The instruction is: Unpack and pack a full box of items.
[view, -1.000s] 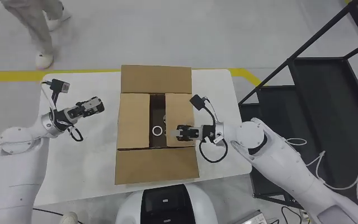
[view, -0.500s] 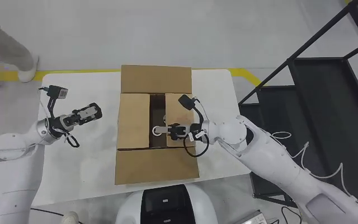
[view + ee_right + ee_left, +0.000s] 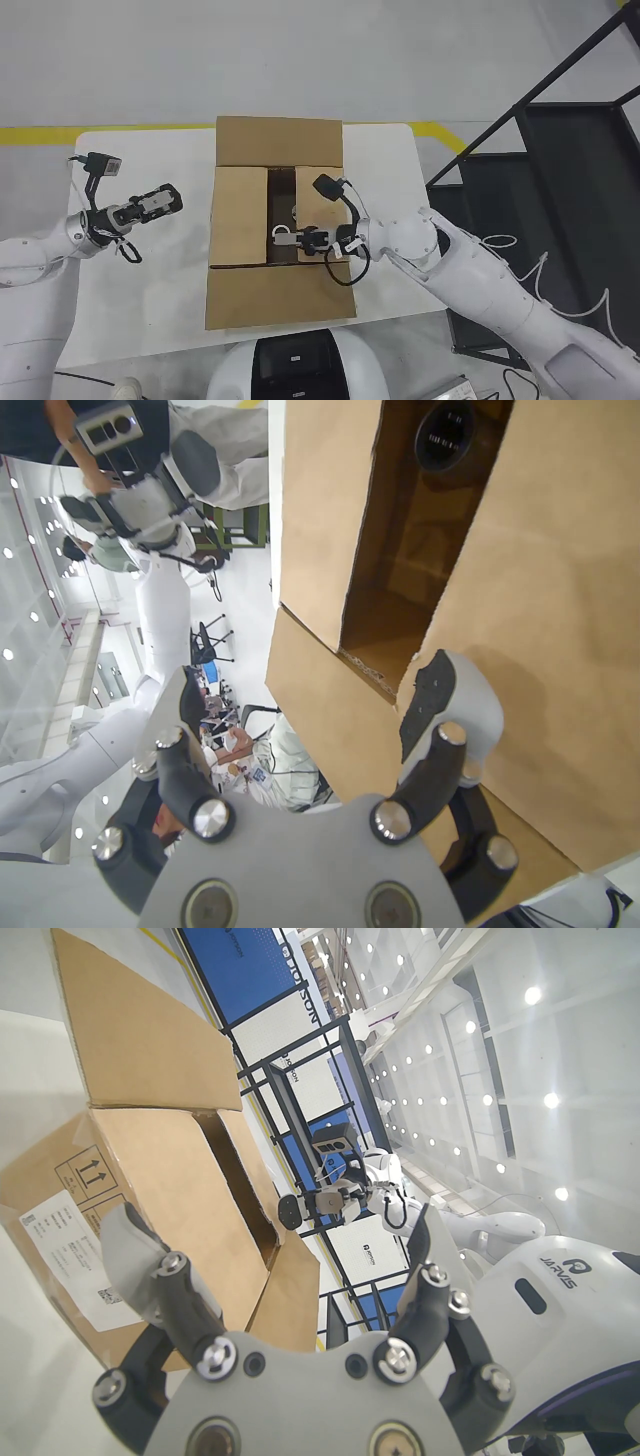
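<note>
flanking box flap [image 3: 525,600] corner: right gripper [image 3: 307,677] (spread).

Left gripper [image 3: 272,1228] held open beside a cardboard box [image 3: 42,1198] on a white table [image 3: 35,1053].
The gripper's two fingers [image 3: 130,1243] are spread wide, with nothing gripped between them, and are pointed toward the box's side wall. There a white label [image 3: 65,1253] is stuck just beside a printed pair of arrows [image 3: 82,1173]. Two outer flaps are spread outward, and the inner flaps [image 3: 190,1188] are laid nearly flat over the top, with a dark gap left between them. Beyond the open top, the right gripper [image 3: 300,1210] is seen farther off, close to a flap's edge. A black metal frame [image 3: 300,1073] and rows of ceiling lights [image 3: 532,993] are seen behind.
</note>
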`<move>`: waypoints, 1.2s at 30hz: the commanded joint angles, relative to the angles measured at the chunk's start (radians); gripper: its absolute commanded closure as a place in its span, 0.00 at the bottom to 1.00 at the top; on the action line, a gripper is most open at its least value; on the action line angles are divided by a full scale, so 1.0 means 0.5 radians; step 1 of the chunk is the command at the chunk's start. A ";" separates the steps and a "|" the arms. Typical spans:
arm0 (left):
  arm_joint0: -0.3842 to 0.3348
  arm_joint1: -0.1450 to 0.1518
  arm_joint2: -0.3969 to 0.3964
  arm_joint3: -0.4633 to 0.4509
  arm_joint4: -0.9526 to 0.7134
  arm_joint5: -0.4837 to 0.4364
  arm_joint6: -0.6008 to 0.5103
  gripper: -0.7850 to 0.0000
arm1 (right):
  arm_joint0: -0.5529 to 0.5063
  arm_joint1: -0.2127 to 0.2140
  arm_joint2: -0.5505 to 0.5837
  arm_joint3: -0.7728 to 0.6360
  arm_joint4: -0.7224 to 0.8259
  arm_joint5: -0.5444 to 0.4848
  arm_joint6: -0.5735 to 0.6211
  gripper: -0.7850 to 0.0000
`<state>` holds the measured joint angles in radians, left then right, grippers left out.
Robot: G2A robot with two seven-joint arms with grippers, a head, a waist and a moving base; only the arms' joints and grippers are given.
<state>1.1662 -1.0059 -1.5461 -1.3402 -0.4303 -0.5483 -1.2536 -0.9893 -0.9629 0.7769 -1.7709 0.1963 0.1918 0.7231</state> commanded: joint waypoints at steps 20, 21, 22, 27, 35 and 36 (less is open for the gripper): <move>0.060 0.022 0.048 -0.128 0.127 0.057 0.169 0.00 | 0.533 -0.425 -0.535 0.598 0.252 -0.306 0.099 0.00; 0.063 0.024 0.045 -0.132 0.120 0.055 0.171 0.00 | 0.565 -0.450 -0.554 0.617 0.236 -0.360 0.098 0.00; 0.067 0.025 0.041 -0.135 0.108 0.052 0.172 0.00 | 0.583 -0.469 -0.566 0.616 0.242 -0.416 0.105 0.00; 0.101 0.034 -0.001 -0.179 -0.043 0.036 0.149 0.00 | 0.672 -0.560 -0.634 0.610 0.148 -0.577 0.053 0.00; 0.218 0.044 -0.134 -0.331 -0.525 -0.062 0.033 0.00 | 0.841 -0.770 -0.750 0.779 0.191 -0.792 -0.073 0.00; 0.241 0.045 -0.167 -0.365 -0.643 -0.054 0.018 0.00 | 0.871 -0.810 -0.772 0.825 0.199 -0.809 -0.088 0.00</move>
<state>1.2776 -0.9838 -1.6166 -1.5095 -0.6961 -0.5783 -1.2382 -0.5655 -1.3530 0.3985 -1.3761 0.2936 -0.2072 0.6842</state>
